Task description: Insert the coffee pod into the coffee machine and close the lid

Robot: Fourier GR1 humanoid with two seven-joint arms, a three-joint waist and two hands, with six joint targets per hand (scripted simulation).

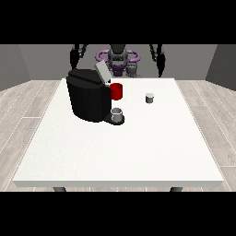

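Black coffee machine [88,99] stands lid [102,72] raised, pod [149,97] apart.
Both hands [74,57] [161,68] hang off-table; finger state cannot be told.

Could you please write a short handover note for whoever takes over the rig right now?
Hand at the view's left and hand at the view's right: both raised at the robot's sides, holding nothing.
Small grey cylindrical coffee pod: standing on the large white table, apart from the machine.
Black coffee machine: its grey lid is tilted up, open.
Done: nothing yet.
Left: insert pod, close lid.
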